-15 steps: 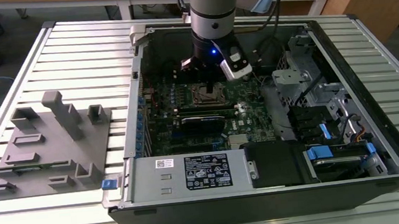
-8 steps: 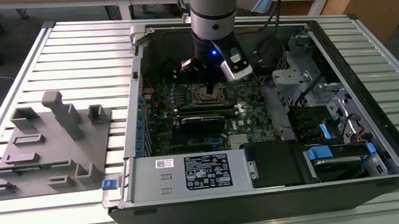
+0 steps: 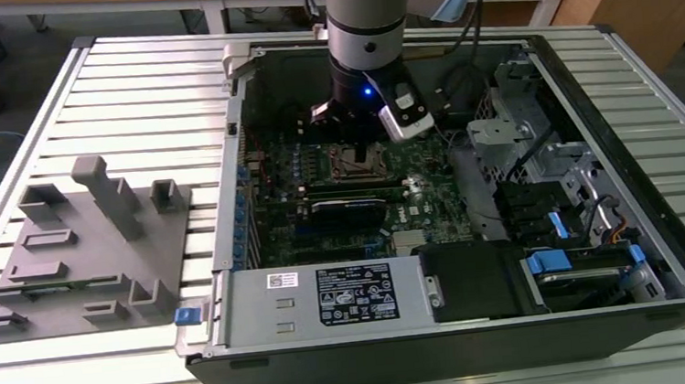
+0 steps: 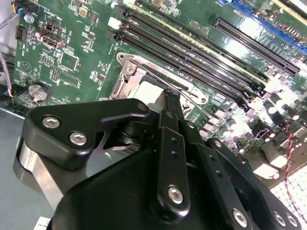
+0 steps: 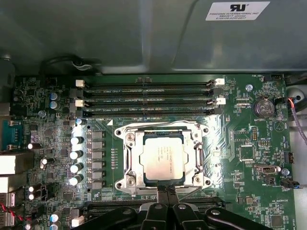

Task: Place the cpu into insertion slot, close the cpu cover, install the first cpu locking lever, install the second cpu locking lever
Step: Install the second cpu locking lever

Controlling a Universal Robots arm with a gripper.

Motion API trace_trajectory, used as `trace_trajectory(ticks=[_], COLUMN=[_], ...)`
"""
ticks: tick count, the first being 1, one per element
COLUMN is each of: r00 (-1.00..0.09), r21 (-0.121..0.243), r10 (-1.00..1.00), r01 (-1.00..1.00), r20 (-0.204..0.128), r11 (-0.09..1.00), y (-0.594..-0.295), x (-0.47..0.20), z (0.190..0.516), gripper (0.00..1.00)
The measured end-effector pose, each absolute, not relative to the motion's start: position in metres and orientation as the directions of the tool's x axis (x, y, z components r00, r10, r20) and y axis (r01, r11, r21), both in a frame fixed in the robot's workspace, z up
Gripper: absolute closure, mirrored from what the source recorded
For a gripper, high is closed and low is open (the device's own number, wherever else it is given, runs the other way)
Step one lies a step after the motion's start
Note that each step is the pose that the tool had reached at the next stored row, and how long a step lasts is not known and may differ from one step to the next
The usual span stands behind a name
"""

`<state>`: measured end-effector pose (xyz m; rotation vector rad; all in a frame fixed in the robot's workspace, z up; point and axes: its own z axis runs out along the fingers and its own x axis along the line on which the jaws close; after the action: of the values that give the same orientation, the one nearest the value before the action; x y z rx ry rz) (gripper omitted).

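In the first wrist view the cpu (image 5: 163, 157), a silver-grey square, lies in the insertion slot (image 5: 122, 186) on the green board. The cpu cover (image 5: 131, 158) lies flat around it as a silvery frame. A thin wire lever (image 5: 158, 125) runs along the socket's side by the memory slots. My gripper (image 5: 166, 190) is shut with nothing between its fingers, its tips at the socket's opposite edge. In the second wrist view the gripper (image 4: 169, 101) points down onto the insertion slot (image 4: 136, 81). In the exterior view the gripper (image 3: 356, 139) hangs just over the insertion slot (image 3: 358, 161) inside the open computer case.
Long black memory slots (image 5: 148, 98) lie beside the socket, and capacitors (image 5: 76, 160) stand on another side. A black card (image 3: 350, 211), a power supply (image 3: 326, 299) and drive cages (image 3: 566, 229) crowd the case. A grey fixture block (image 3: 84, 249) sits at the exterior view's left.
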<state>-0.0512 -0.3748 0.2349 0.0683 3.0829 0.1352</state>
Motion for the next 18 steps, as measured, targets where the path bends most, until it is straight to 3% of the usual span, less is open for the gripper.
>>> trace_trajectory(ticks=[18], r00=[-0.998], r21=[0.088], r10=[0.046], r01=[0.042], r20=[-0.053], r11=[0.995], y=[-0.3836], x=[-0.0539], z=[0.2344], gripper=[0.89])
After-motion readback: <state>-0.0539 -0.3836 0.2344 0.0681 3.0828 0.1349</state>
